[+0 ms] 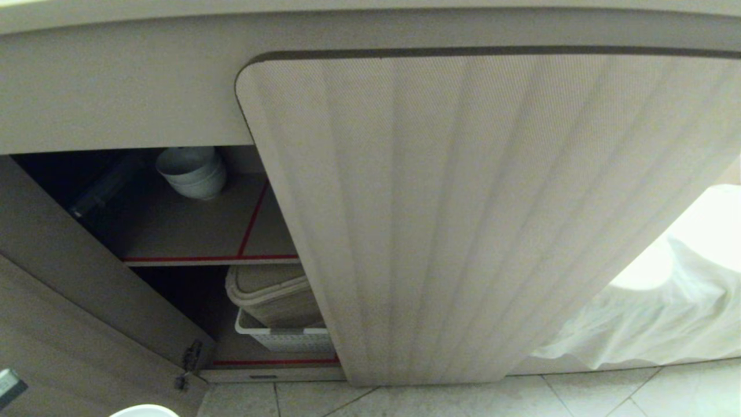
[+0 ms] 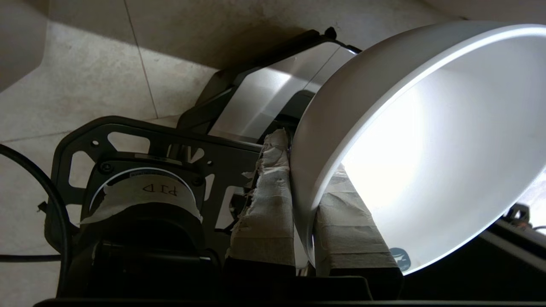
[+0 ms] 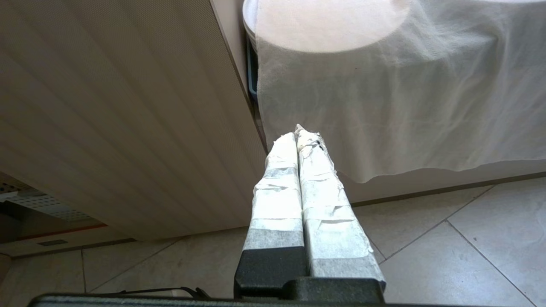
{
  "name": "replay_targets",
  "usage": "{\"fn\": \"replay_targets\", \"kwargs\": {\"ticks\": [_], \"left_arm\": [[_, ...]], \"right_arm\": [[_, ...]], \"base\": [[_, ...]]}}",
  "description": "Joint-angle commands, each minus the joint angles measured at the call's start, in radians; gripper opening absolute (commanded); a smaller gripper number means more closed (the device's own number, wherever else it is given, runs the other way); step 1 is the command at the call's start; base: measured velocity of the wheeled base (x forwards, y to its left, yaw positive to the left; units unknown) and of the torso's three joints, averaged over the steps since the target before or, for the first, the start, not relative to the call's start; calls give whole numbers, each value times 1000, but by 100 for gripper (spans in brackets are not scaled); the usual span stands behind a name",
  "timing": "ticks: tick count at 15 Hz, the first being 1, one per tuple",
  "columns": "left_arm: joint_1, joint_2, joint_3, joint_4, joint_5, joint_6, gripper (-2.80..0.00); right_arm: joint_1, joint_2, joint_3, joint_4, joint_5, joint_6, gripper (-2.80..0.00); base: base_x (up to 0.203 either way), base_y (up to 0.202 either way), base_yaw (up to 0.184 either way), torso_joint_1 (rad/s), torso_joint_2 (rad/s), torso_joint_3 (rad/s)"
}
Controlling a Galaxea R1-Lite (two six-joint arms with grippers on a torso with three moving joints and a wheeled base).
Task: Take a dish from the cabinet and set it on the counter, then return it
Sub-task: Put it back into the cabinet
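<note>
White glossy dish [image 2: 426, 140] is pinched by its rim in the left gripper [image 2: 305, 179], one taped finger [image 2: 266, 204] outside the wall and the other inside the bowl, filling the right half of the left wrist view with pale floor tiles [image 2: 85, 76] behind it. In the head view only a sliver of that dish's rim peeks in at the bottom left edge. The cabinet [image 1: 474, 220] has its left door swung open, with a stack of white bowls [image 1: 194, 171] on the red-edged upper shelf [image 1: 208, 258] in the upper left of the frame and a white basket [image 1: 283, 336] lower down. The right gripper [image 3: 298, 138] has its taped fingers pressed together, holding nothing, low near the closed fluted door and a white cloth [image 3: 405, 94].
</note>
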Motion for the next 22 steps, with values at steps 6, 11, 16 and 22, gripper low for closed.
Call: {"fn": "replay_targets", "kwargs": {"ticks": [6, 11, 16, 22], "left_arm": [[-1, 128, -8, -185, 3, -135, -280], [0, 208, -3, -281, 3, -240, -280], [0, 279, 0, -370, 8, -319, -280], [36, 323, 7, -444, 3, -337, -280]], "right_arm": [[0, 1, 0, 0, 0, 1, -280], [0, 1, 0, 0, 0, 1, -280], [0, 1, 0, 0, 0, 1, -280], [0, 1, 0, 0, 0, 2, -280]], "base": [[0, 0, 0, 0, 0, 0], [0, 0, 0, 0, 0, 0], [0, 0, 0, 0, 0, 0], [0, 0, 0, 0, 0, 0]]}}
